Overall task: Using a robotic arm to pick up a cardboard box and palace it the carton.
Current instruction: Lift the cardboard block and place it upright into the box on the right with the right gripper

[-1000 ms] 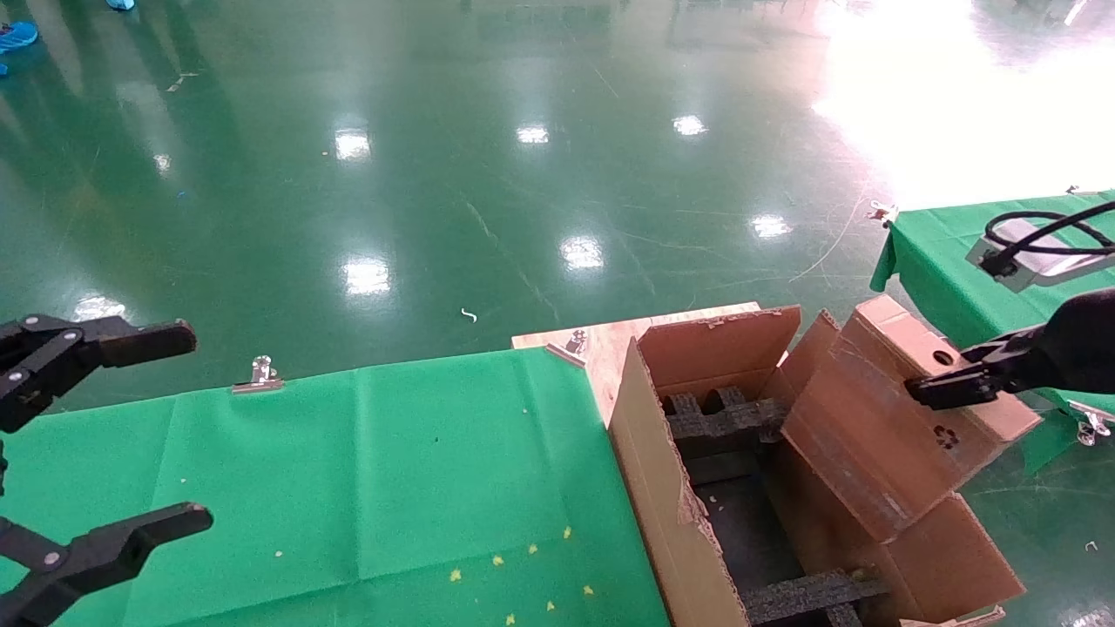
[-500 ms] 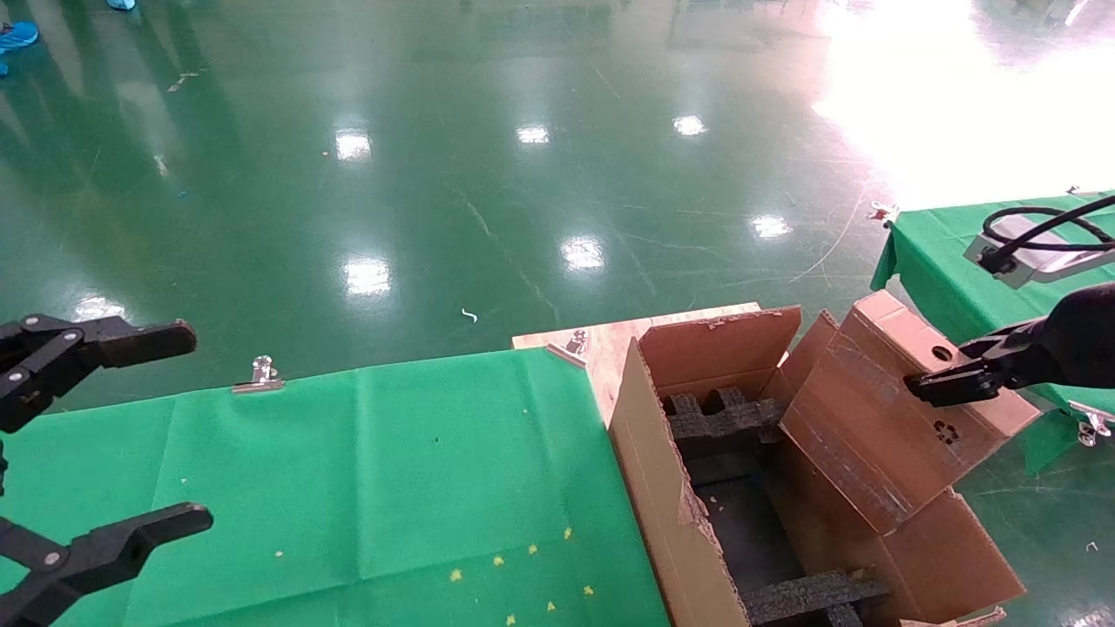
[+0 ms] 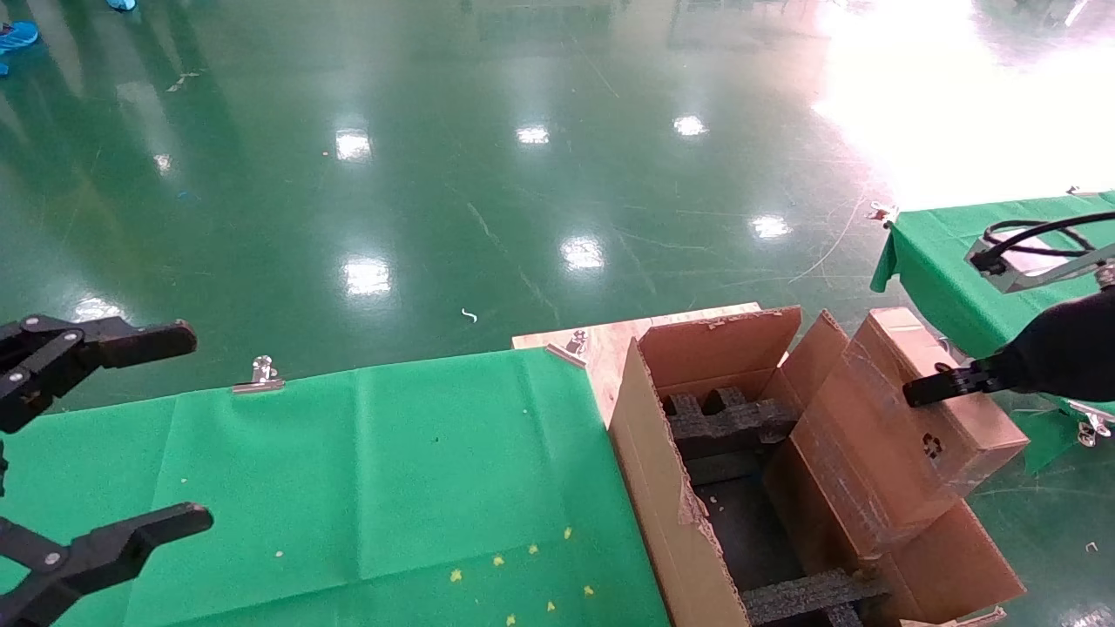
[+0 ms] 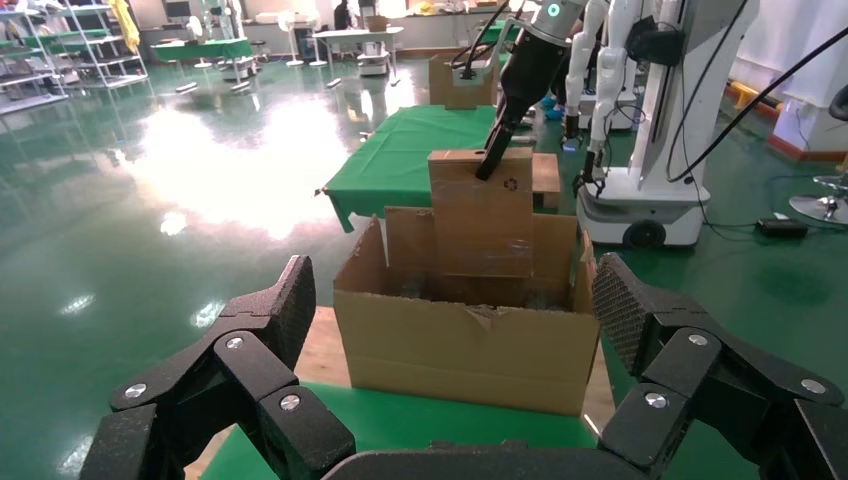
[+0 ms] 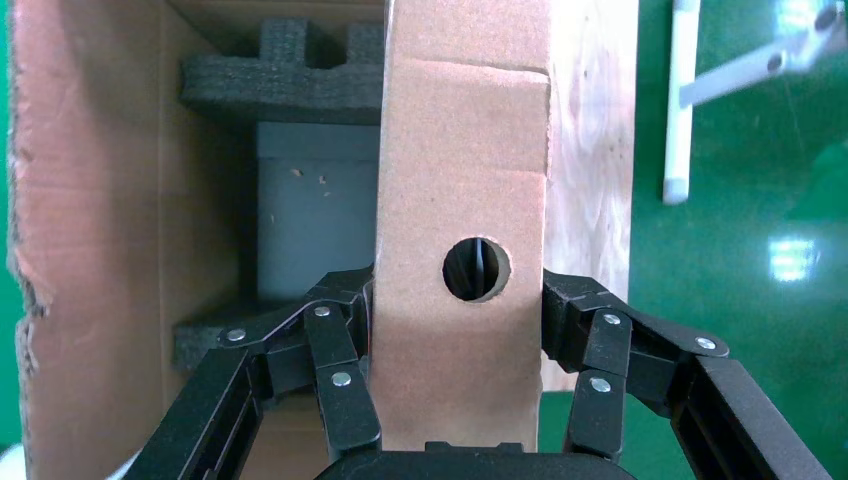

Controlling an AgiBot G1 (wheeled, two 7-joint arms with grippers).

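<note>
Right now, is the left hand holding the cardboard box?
No, the right hand grips the cardboard box; the left hand is open, holding nothing.

A table draped in green cloth [image 3: 348,470] stood on a glossy green floor [image 3: 435,174]. Metal clips [image 3: 260,374] pinned the cloth at its far edge, and small yellow specks [image 3: 497,562] lay scattered on it. At the bare wooden corner [image 3: 610,344] sat the open carton [image 3: 666,505]. A second green-draped table [image 3: 936,270] stood nearby.

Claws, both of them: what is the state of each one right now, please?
Left claw: open, holding nothing, parked over the green table.
Right claw: shut on the box, over the carton.
</note>
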